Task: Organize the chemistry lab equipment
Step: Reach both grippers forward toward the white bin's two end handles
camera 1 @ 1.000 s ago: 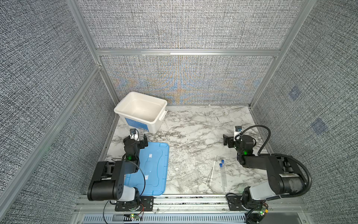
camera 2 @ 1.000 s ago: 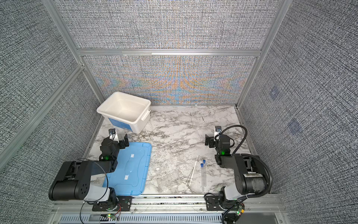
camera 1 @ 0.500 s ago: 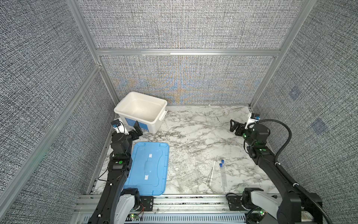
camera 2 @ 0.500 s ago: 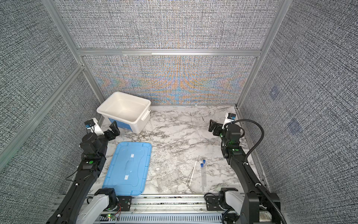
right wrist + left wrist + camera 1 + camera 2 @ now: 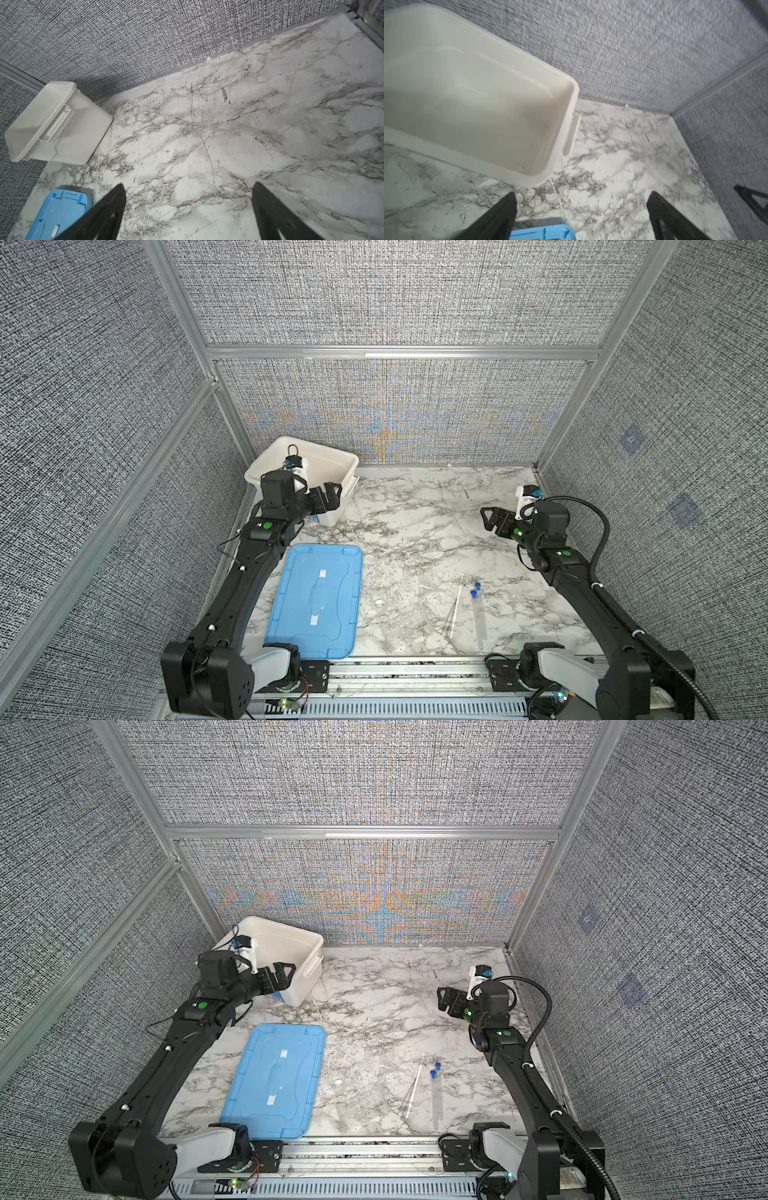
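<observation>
Surface (image 5: pixel 415 522): marble-patterned, walled in grey fabric panels; we list everything below as resting on or held above it.
Capped tubes (image 5: pixel 478 620) (image 5: pixel 435 1096): we count two long clear tubes with small blue caps. They lie side by side at the near right of the surface, caps pointing toward the far wall.
Thin rods (image 5: pixel 455 610) (image 5: pixel 414 1085): several clear slender pieces, just left of the tubes and roughly parallel to them. We cannot make out their exact number.
Small white piece (image 5: pixel 379 602) (image 5: pixel 338 1082): lies alone between the lid and the rods; too small for us to identify.
White tub (image 5: pixel 324 448) (image 5: pixel 286 926) (image 5: pixel 571 116) (image 5: pixel 72 135): far left corner, upright. The part of the inside we can see is bare.
Blue lid (image 5: pixel 316 605) (image 5: pixel 274 1081) (image 5: pixel 539 232) (image 5: pixel 58 212): flat on the near left, apart from the tub.
Left tool (image 5: pixel 332 493) (image 5: pixel 284 973) (image 5: pixel 581 197): raised by the tub's near corner, fingers spread wide, grasping nothing.
Right tool (image 5: pixel 488 518) (image 5: pixel 444 999) (image 5: pixel 187 187): raised over bare marble at the right, well apart from the tubes. We see its fingers parted, nothing between them.
</observation>
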`<state>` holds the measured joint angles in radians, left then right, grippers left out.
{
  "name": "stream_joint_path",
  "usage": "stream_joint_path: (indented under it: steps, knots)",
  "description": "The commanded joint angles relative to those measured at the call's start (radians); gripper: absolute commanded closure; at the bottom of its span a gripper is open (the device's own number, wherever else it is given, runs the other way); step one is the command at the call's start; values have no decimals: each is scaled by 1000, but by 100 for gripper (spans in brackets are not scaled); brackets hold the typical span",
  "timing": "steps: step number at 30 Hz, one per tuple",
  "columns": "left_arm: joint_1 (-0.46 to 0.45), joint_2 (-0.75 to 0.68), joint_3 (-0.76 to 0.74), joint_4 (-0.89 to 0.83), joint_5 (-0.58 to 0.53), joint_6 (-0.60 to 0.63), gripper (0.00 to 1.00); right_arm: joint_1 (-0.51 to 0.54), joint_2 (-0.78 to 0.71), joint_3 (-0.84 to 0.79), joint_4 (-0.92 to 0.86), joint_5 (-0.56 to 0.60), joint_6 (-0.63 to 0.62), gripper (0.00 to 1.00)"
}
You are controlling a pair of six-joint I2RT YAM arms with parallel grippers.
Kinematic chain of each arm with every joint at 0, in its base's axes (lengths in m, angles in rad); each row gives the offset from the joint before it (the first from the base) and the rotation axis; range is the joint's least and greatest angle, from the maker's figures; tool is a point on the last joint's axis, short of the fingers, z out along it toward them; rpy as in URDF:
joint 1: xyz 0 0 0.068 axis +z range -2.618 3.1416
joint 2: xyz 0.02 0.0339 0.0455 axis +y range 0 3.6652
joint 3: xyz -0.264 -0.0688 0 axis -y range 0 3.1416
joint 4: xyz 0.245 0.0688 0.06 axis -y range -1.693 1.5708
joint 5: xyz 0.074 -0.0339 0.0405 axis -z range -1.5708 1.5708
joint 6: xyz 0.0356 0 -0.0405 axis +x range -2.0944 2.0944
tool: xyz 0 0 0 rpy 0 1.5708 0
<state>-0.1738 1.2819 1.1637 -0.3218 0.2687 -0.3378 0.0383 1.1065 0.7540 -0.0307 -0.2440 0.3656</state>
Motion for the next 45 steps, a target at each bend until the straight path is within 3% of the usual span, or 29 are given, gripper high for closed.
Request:
stream_joint_path:
  steps: [1, 10, 14, 23, 29, 33, 40, 45]
  knots:
    - [-20, 90, 93, -183, 5, 114, 1, 4, -8, 13, -35, -22, -12, 9]
    - [-32, 312, 281, -289, 17, 219, 1, 5, -18, 27, -58, -34, -8, 10]
    - [-32, 399, 326, -289, 26, 202, 2, 6, -40, 26, -64, -55, 6, 10]
    - [-54, 574, 470, -384, 127, 156, 14, 7, -134, -12, -87, -21, -16, 10]
    - [-153, 590, 497, -309, 191, 82, 14, 7, -131, -8, -105, -30, 5, 11]
    - [-243, 653, 501, -190, 291, -52, 15, 6, -129, -14, -87, -67, 38, 11]
    - [-386, 796, 665, -158, 295, -120, 15, 20, -123, -13, -110, -141, 68, 13]
    - [-431, 789, 706, -153, 310, -132, 15, 76, -119, -19, -149, -145, 59, 14]
